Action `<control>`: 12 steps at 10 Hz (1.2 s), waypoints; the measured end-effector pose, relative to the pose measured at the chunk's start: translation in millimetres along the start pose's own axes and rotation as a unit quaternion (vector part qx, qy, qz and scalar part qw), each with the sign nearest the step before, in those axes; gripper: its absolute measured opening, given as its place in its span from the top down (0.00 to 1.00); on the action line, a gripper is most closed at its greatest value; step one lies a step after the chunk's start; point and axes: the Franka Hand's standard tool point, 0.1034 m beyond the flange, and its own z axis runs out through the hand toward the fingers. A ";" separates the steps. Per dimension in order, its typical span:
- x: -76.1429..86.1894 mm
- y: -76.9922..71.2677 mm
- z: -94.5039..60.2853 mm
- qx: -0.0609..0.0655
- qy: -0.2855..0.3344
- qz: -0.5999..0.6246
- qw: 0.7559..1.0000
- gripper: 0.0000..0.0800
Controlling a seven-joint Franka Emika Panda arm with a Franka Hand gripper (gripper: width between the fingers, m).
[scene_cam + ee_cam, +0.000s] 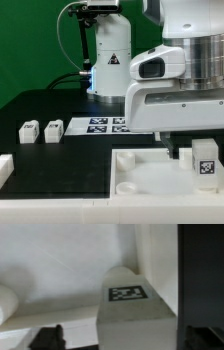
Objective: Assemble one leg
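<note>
A white leg (205, 163) with a black-and-white marker stands upright in the corner of the large white tray-like part (135, 172), at the exterior view's right. My gripper (193, 152) is low over it. In the wrist view the leg (128, 300) runs down between the dark fingertips (50, 338) of my gripper (125, 341). A strip of the white part shows between one finger and the leg, so the jaws stand open around it. Two more legs (27, 131) (52, 128) lie on the black table at the exterior view's left.
The marker board (105, 124) lies behind the tray-like part. Another white part (5, 166) sits at the left edge. A second white robot arm with a warning label stands at the back. The arm's body hides much of the right side.
</note>
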 end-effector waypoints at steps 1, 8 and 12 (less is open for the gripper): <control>-0.1 -0.5 0.1 0.001 0.000 0.017 1.000 0.44; 0.1 2.3 2.1 0.016 -0.023 0.528 0.849 0.63; -1.8 2.4 2.7 0.026 -0.034 0.658 0.752 0.63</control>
